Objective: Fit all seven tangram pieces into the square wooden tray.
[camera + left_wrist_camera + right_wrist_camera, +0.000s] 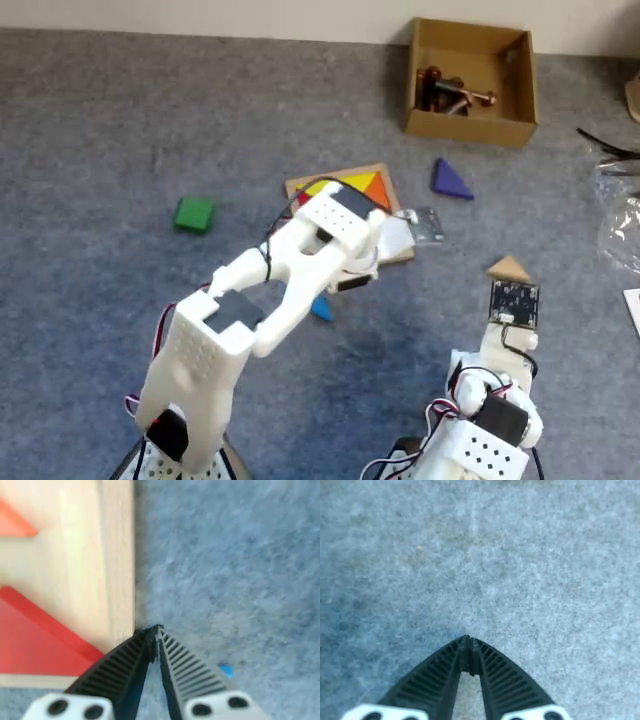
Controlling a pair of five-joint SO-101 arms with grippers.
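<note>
Grippers, two items. Item one: left gripper (156,632), jaws pressed together with nothing between them, tips low over the grey tabletop (240,555), just beside the outer edge of the tray (119,555). Item two: right gripper (469,644), likewise closed and empty, over the tabletop, well apart from the tray.

Tray: square, light wood, flat on the middle of the tabletop, partly covered by the left arm (250,300). Contents:
- red piece (35,647), against the rim nearest the left gripper
- orange piece (14,522), farther in, bare wood between it and the red
- yellow piece (335,186), beside the orange at the tray's far side

Loose pieces on the tabletop:
- blue piece (320,308), outside the tray, near the left gripper, partly under the arm
- purple triangle (451,180), beyond the tray's far right corner
- tan triangle (509,268), right of the tray, just ahead of the right arm
- green block (194,214), well to the left of the tray

Other: cardboard box (470,125) at the far edge, holding copper-coloured objects (450,92).
</note>
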